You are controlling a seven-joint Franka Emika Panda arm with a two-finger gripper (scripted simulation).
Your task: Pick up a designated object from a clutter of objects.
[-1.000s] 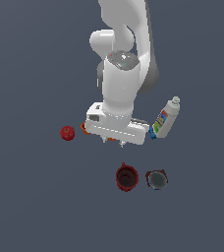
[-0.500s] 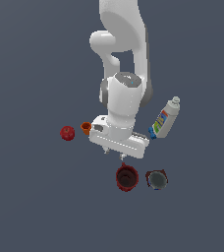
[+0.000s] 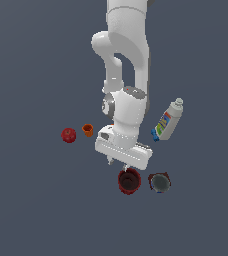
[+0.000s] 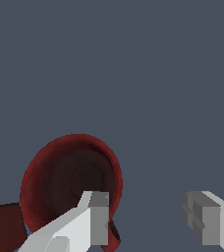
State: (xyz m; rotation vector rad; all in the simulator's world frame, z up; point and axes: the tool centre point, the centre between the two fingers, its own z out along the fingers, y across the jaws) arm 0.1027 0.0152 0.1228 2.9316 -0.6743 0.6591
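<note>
The designated object, a dark red ribbed cup (image 3: 129, 181) with a dark inside, stands upright towards the front of the clutter of objects. My gripper (image 3: 118, 165) hangs just above its far rim, open and holding nothing. In the wrist view the cup (image 4: 72, 177) shows its mouth. One fingertip (image 4: 98, 216) lies over the cup's rim and the other (image 4: 202, 216) stands well off to the side over bare floor. The gripper's midpoint (image 4: 151, 219) is beside the cup, not over it.
A can with a grey top stands close to the dark red cup, on the exterior view's right. A white bottle (image 3: 168, 120) with a colourful label leans behind it. A small orange cup (image 3: 88, 130) and a red ball (image 3: 68, 135) lie to the exterior view's left.
The arm has come down and forward, bringing the hand from behind the clutter to just above the dark red cup. The small orange cup is now uncovered.
</note>
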